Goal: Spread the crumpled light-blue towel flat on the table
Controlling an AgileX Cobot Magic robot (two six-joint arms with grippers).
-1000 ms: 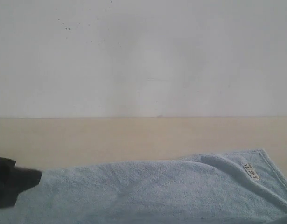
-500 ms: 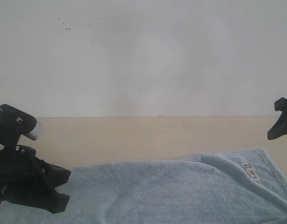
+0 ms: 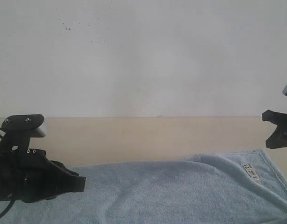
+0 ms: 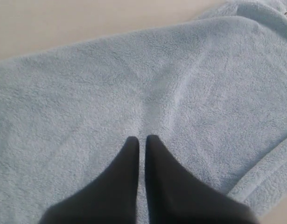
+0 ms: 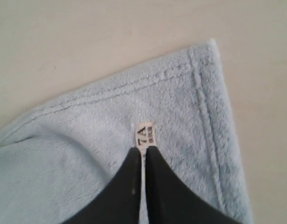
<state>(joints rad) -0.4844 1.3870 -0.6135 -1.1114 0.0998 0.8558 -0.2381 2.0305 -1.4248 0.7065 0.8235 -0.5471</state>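
Observation:
The light-blue towel (image 3: 171,191) lies spread across the near part of the beige table (image 3: 143,135), with a soft ridge near its far right corner. Its white tag (image 3: 251,171) sits by the right hem. My left gripper (image 3: 80,183) hovers low over the towel's left part, shut and empty; in the left wrist view its tips (image 4: 141,138) point over plain terry cloth (image 4: 134,84). My right gripper (image 3: 276,128) hangs at the right edge, above the towel's corner. In the right wrist view it (image 5: 142,149) is shut and empty, lined up over the tag (image 5: 145,134).
A white wall (image 3: 143,56) rises behind the table's far edge. Bare tabletop (image 5: 87,37) runs beyond the towel's far hem (image 5: 134,84). A folded-over strip of towel (image 4: 264,177) shows in the left wrist view.
Both arms have come into the exterior view. The left gripper sank and shifted right over the towel; the right gripper appeared at the right edge. The towel lies as before.

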